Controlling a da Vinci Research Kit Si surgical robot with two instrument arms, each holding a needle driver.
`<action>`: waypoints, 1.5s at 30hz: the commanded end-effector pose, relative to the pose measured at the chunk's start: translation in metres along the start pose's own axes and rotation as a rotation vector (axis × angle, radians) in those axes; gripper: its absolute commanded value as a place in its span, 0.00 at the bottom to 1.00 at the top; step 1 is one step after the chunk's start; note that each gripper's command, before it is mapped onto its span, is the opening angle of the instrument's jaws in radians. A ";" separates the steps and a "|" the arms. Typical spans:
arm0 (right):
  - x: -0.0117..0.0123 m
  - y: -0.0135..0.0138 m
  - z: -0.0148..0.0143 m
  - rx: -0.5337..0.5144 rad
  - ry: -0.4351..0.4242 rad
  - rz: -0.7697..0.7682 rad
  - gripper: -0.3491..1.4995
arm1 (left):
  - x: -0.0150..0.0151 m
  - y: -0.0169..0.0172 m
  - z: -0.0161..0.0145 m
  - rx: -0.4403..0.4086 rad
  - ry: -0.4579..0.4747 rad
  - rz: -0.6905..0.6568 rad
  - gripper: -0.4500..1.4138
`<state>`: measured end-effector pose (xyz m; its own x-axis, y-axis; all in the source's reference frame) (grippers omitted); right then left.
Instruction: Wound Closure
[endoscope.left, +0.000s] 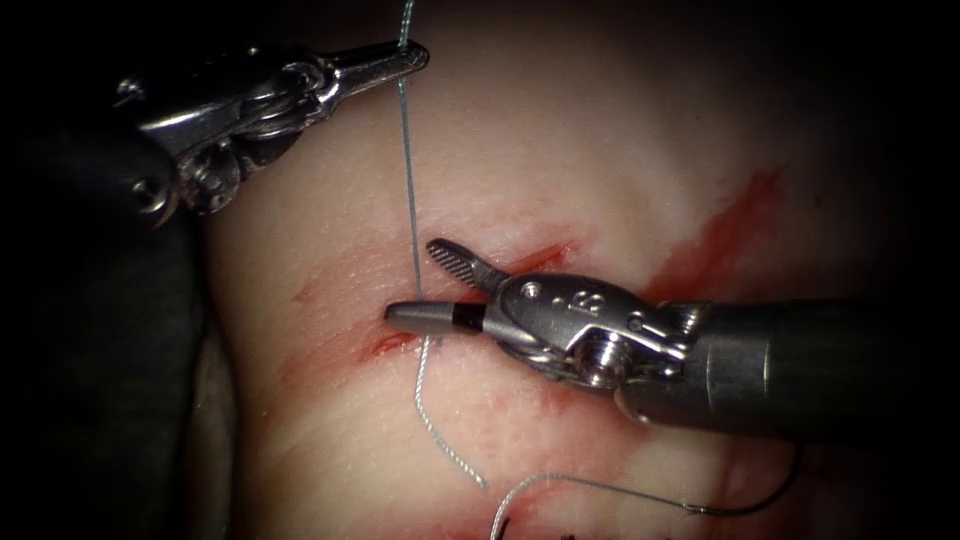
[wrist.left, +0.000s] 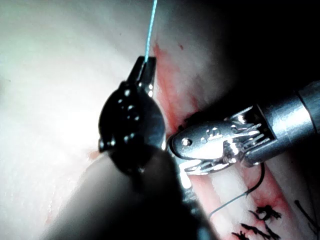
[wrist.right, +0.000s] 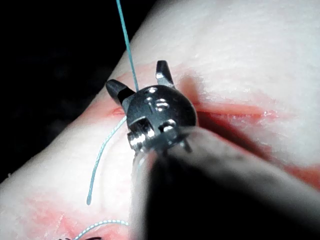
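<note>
Tissue (endoscope.left: 600, 130) pale, cut (endoscope.left: 450, 300) smeared with red fluid (endoscope.left: 720, 240). Left hand (endoscope.left: 405, 55) at 11 o'clock, pressed together on thread (endoscope.left: 410, 180), which runs taut down to cut. Right hand (endoscope.left: 430, 285) at centre, spread, holding nothing, thread between jaws. Needle (endoscope.left: 740, 508) lying on tissue at 5 o'clock, not in tissue.

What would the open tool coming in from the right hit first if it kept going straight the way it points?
Probably the taut thread between the right tool's open jaws, then tissue left of the cut; depth is unclear.
</note>
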<state>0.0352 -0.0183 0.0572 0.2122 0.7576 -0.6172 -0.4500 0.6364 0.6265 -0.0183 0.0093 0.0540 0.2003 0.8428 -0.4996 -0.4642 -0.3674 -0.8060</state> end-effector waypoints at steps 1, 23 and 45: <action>-0.0003 0.0000 0.0014 0.001 0.001 -0.007 0.94 | -0.0004 -0.0002 0.0006 -0.002 -0.001 0.000 0.00; 0.0004 -0.0006 0.0054 -0.012 0.001 -0.003 0.90 | -0.0006 0.0000 0.0009 -0.020 -0.011 0.003 0.00; 0.0007 -0.0012 0.0052 0.090 -0.027 0.047 0.00 | -0.0011 0.0001 0.0012 -0.024 -0.018 0.007 0.00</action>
<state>0.0395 -0.0178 0.0582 0.2179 0.7896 -0.5736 -0.3806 0.6100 0.6951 -0.0191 0.0088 0.0543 0.1814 0.8471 -0.4996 -0.4453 -0.3822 -0.8097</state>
